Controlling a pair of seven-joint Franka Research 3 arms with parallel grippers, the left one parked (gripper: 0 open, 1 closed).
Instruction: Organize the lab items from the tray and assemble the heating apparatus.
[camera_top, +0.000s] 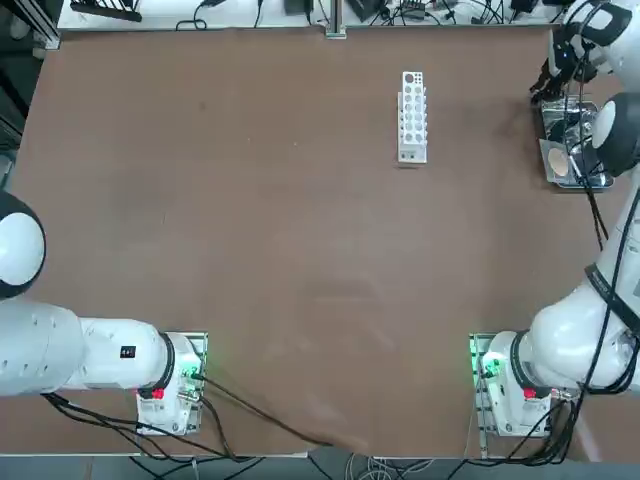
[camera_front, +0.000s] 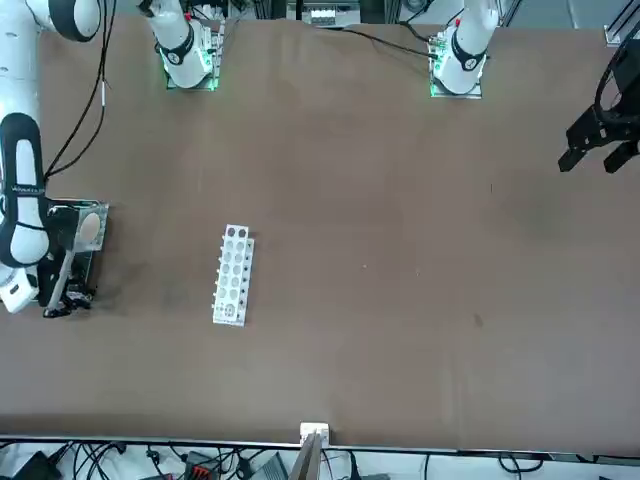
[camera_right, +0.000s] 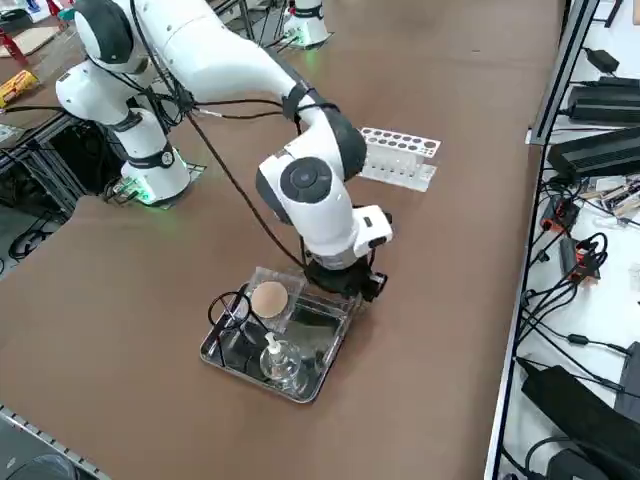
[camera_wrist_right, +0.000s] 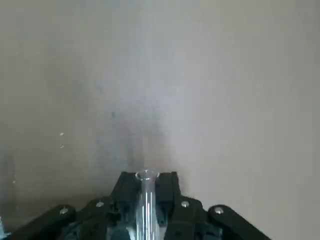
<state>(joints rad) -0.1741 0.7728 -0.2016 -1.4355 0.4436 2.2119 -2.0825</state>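
Worktop first: broad, brown. Your right arm reaches over its far right part, to the metal tray. The white rack stands well apart, toward the middle.

Right hand is at the tray's far end, clamped on a clear glass tube.

Heating parts are all at the tray: black wire tripod inside; grey mat with beige disc at the side nearest the arms' bases, beside the tripod; glass burner inside, near the tray's outer end.

Step in hand, my judgement: sorting, tube pick-up. The heating stack is unbuilt. Next you probably want to lift clear of the rim, carry the tube to the rack, turn it upright if needed, line it over a hole and lower gently. Smooth glass may slip or chip on a hole's edge. Burner, tripod and mat can follow.
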